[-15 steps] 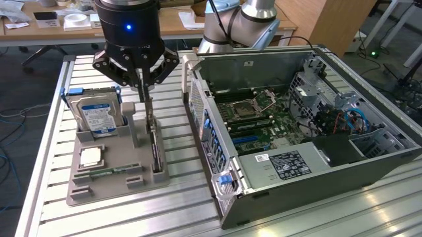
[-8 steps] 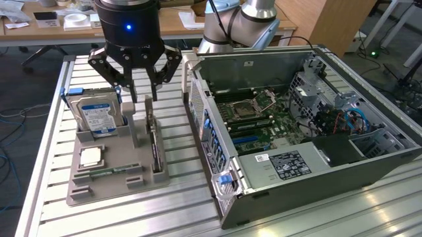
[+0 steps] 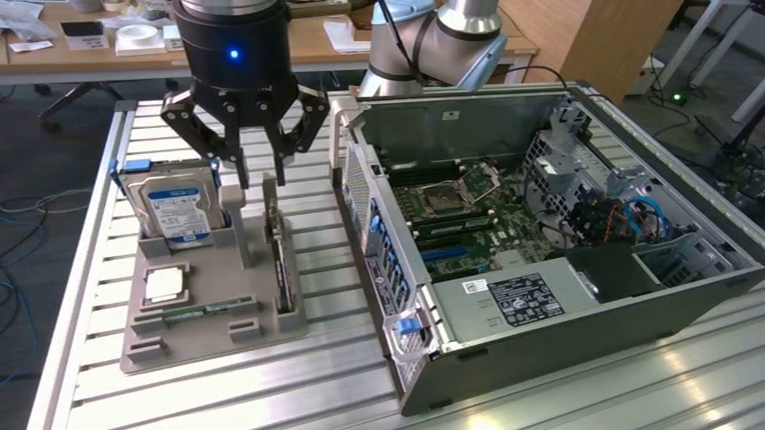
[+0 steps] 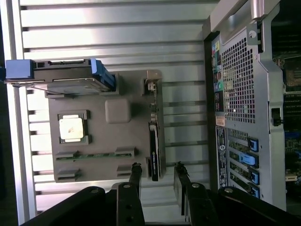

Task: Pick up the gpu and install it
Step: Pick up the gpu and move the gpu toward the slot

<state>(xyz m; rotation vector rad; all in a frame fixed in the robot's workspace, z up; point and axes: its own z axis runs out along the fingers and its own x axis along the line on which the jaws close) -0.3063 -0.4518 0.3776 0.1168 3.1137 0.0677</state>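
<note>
Gpu [image 3: 279, 255] stands on edge in a slot of the grey tray [image 3: 206, 345], to the exterior view's left of the open PC case [image 3: 574, 349], not yet lifted.

Step in hand, by my read: the pick-up, approach stage. Gripper [image 3: 260, 172] hangs just over the card w/ fingers [image 3: 235, 166] part open, holding nothing. In the wrist view the gpu [image 4: 154, 153] lines up btw the two fingers [image 4: 135, 176].

A grasp calls for one finger each side of the thin board, squared to it, pinching the flat faces.

- Card: thin, flat, rigid, dark board w/ silver metal bracket.
- Tray: matte moulded grey.
- Hard drive [image 3: 174, 210]: shiny metal, blue-white label.
- Worktop [image 3: 299, 394]: ribbed aluminium slats.
</note>
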